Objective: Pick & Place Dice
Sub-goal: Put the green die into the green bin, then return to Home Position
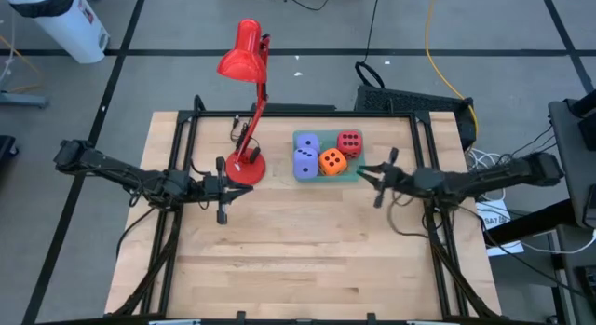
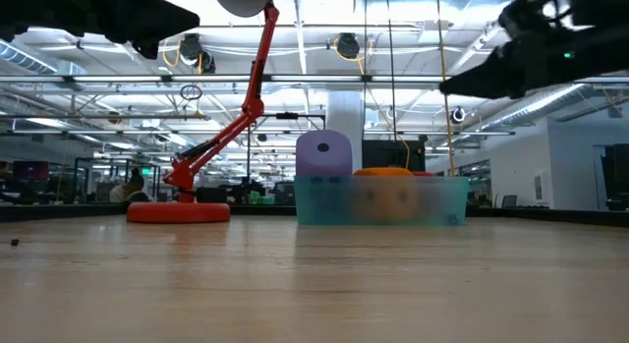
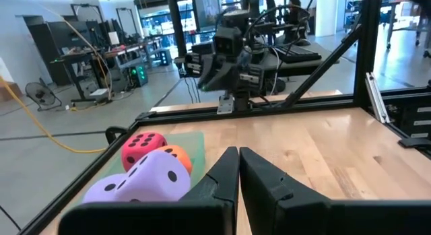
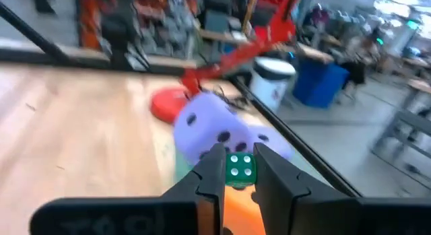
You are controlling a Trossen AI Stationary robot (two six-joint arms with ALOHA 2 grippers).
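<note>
**Dice: small green one pinched at tray edge, drop pending**

Dice are found in two places. Four big soft ones, two lavender (image 1: 305, 154), one orange (image 1: 332, 161) and one red (image 1: 349, 142), are packed in the teal tray (image 1: 357, 174) beside the red lamp (image 1: 246, 163). A much smaller green die (image 4: 239, 169) is pinched between the fingers of the right claw (image 1: 366, 176). This die is seen clearly only in the right wrist view. The right claw is moving at the tray's right edge, with the orange die just below it and a lavender one ahead. The left claw (image 3: 238, 169) is pressed together on nothing and parked over the bench (image 1: 307, 260) near the lamp base.

The step in hand is judged to be placing the green die. For a clean drop:
- The claw should be carried fully past the tray wall.
- It should be lowered toward a gap between the big dice rather than onto a sloped face.
- The fingers should be spread only once the die is low, so bouncing out is avoided.
- The lamp and the left arm are well clear and need not be moved.
</note>
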